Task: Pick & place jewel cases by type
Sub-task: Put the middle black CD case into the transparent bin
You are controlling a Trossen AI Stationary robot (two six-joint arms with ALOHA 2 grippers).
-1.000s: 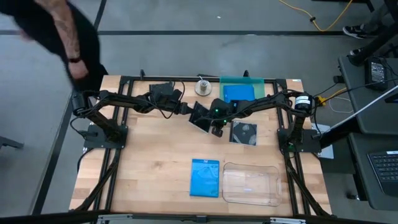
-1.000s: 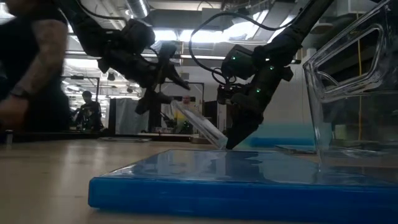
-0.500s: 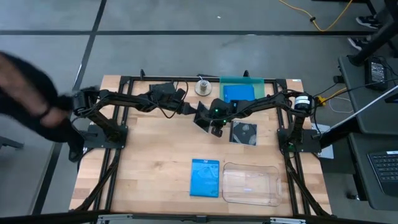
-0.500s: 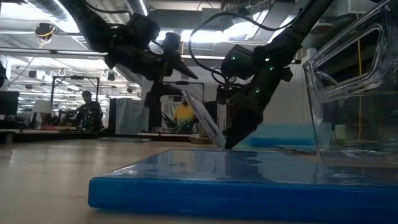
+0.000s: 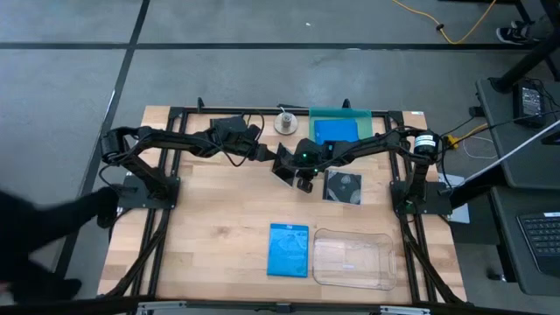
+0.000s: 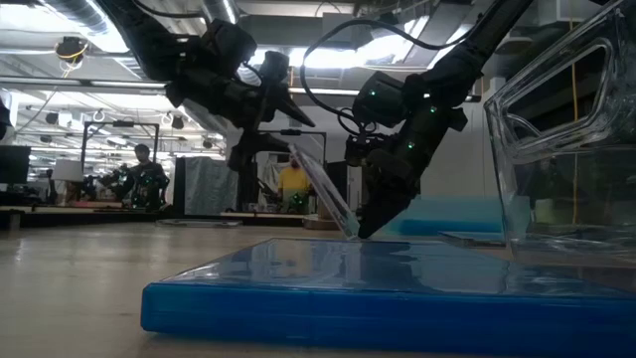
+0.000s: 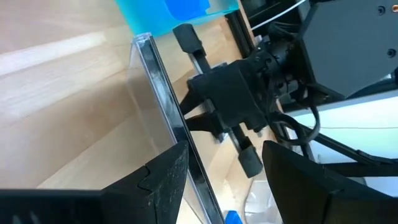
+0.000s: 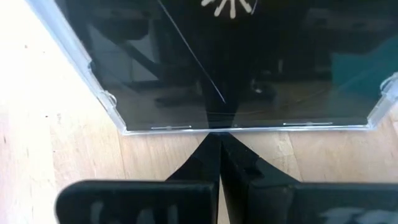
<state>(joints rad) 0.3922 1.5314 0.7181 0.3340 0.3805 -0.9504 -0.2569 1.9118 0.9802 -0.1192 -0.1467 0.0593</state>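
While the dark jewel case [image 6: 323, 194] stands tilted on its lower edge mid-table, the right gripper [image 6: 370, 227], fingers pressed together, props that edge like a wedge, probably so the left gripper [image 7: 221, 165] can get at it. Left jaws are spread wide, straddling the raised edge, no clamp yet. Blue case [image 5: 289, 249] lies flat beside the clear tray [image 5: 353, 258]; another dark case [image 5: 344, 186] lies nearby.
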